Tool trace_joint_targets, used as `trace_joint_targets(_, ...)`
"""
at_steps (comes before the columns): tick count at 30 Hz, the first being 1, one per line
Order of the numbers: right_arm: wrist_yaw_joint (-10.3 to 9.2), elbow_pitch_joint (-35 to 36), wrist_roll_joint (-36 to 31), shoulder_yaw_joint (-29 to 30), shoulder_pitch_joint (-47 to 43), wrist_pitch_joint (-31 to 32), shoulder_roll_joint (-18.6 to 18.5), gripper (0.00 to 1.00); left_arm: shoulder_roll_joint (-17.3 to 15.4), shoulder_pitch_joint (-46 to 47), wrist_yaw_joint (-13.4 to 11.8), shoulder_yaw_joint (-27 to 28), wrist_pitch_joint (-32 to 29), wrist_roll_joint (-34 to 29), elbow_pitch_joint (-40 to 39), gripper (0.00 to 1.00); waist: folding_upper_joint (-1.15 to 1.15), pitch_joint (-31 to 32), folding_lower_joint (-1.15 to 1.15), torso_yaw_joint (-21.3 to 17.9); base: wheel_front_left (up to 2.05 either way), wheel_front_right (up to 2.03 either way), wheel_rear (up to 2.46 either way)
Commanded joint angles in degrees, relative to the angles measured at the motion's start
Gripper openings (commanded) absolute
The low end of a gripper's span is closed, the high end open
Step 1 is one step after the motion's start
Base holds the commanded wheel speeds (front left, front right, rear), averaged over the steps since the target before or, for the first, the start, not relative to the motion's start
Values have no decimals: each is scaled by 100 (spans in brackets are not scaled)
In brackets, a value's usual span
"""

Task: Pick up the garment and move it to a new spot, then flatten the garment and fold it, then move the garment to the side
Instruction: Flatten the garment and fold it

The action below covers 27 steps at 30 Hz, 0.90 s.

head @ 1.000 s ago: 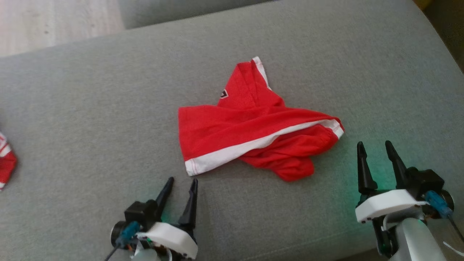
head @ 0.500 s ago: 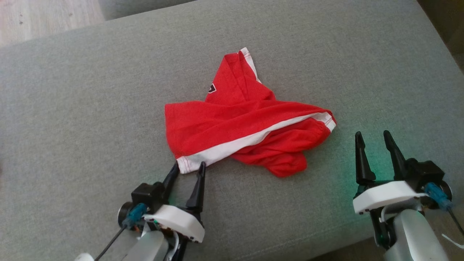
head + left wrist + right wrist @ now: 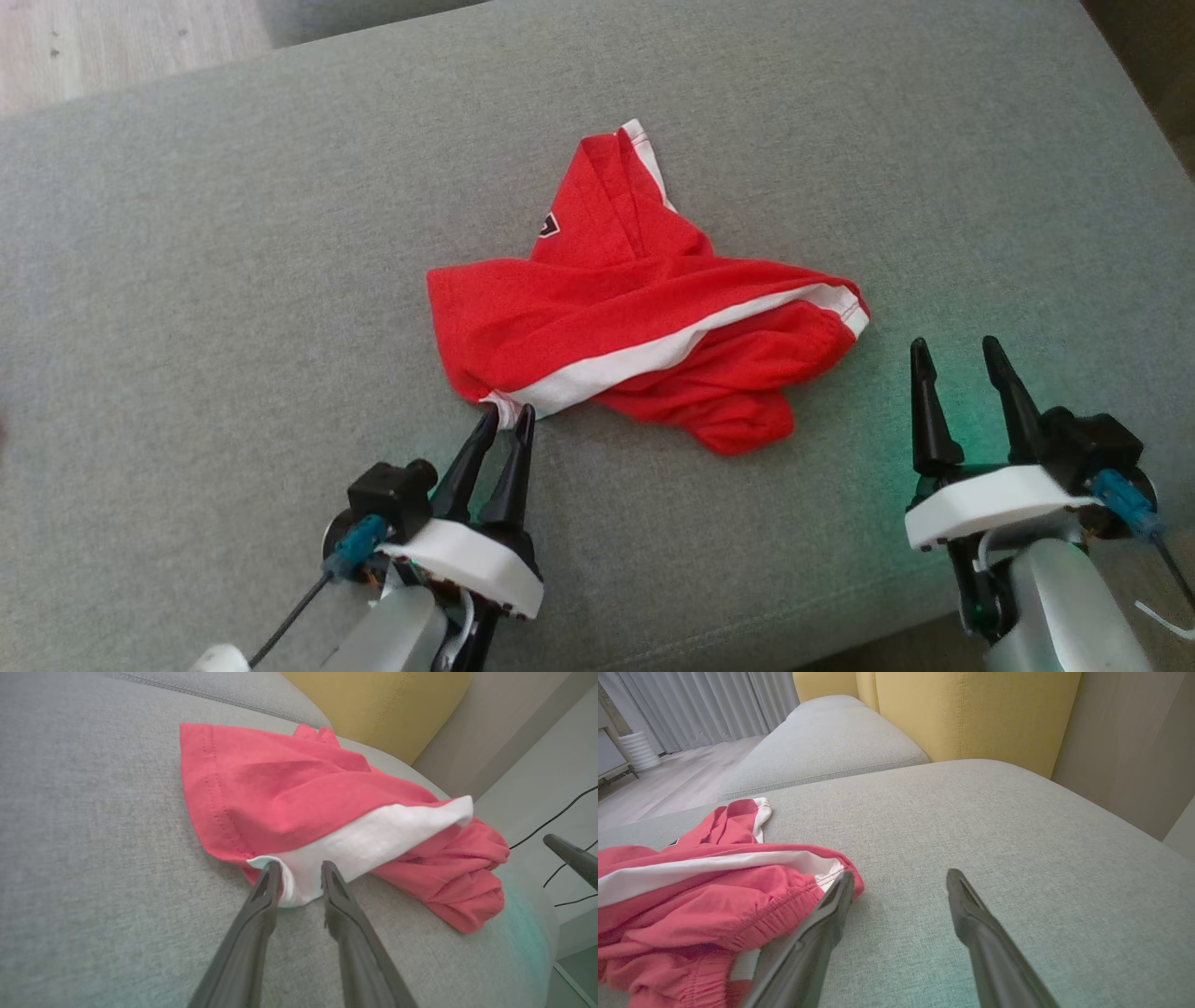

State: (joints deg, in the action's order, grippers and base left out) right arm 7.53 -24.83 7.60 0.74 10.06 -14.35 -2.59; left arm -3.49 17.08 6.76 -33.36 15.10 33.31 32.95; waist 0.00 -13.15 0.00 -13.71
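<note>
A crumpled red garment (image 3: 644, 317) with white trim lies in the middle of a grey sofa cushion (image 3: 233, 280). My left gripper (image 3: 509, 417) has its fingers closing in on the garment's near white corner, and the corner is bunched between them. The left wrist view shows that white corner (image 3: 299, 886) between the two fingertips, not yet pinched, of the left gripper (image 3: 299, 870). My right gripper (image 3: 952, 350) stands open on the cushion, just right of the garment and apart from it. In the right wrist view the garment (image 3: 691, 882) lies left of the open right gripper (image 3: 899, 877).
Wooden floor (image 3: 112, 47) lies beyond the cushion's far left edge. A yellow backrest (image 3: 962, 714) and a second grey cushion (image 3: 831, 742) stand behind. Black cables (image 3: 560, 816) hang off the right side. The cushion's front edge runs just beneath both grippers.
My left gripper has moved forward to the garment's near white corner and is closing on it, bunching the corner. The camera shifted a little. The right gripper has stayed put.
</note>
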Motion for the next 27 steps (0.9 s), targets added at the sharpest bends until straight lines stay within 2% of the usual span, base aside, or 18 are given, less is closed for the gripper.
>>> trace_joint_targets(1, -4, 131, 42, -143, 184, -64, -29, 100, -15, -33, 72, 87, -10, 45, -25, 46, 0, -2, 0, 15, 0, 0, 0)
trace_joint_targets(4, -4, 114, 74, -164, 199, -64, -29, 100, -42, 6, 72, 164, -10, -29, 141, 44, 0, -5, 0, 29, 0, 0, 0)
trace_joint_targets(5, -4, 111, 77, -173, 210, -64, -29, 100, -48, 20, 72, 187, -10, -82, 215, 39, 0, -2, 0, 30, 0, 0, 0)
trace_joint_targets(6, -4, 110, 86, -177, 222, -64, -29, 100, -47, 36, 72, 199, -10, -127, 288, 27, 0, 0, 0, 31, 0, 0, 0)
trace_joint_targets(7, -4, 110, 88, -174, 233, -64, -29, 100, -44, 52, 72, 233, -10, -166, 349, 1, 0, 7, 0, 37, 0, 0, 0)
trace_joint_targets(13, -4, 145, 144, -73, 193, -64, -29, 100, -4, 27, 72, 728, -10, -334, 294, 0, 0, 157, 0, 186, 0, 0, 0)
trace_joint_targets(14, -4, 142, 270, -104, 149, -64, -29, 100, 9, -76, 72, 1037, -10, -453, 74, 0, 0, 217, 0, 278, 0, 0, 0)
trace_joint_targets(17, -4, 112, 609, -297, 59, -64, -29, 100, 25, -303, 72, 1353, -10, -629, -180, 0, 0, 300, 0, 429, 0, 0, 0)
trace_joint_targets(27, -4, -51, 1596, -891, -36, -64, -29, 100, 46, -564, 72, 1503, -10, -819, -366, 0, 0, 339, 0, 643, 0, 0, 0)
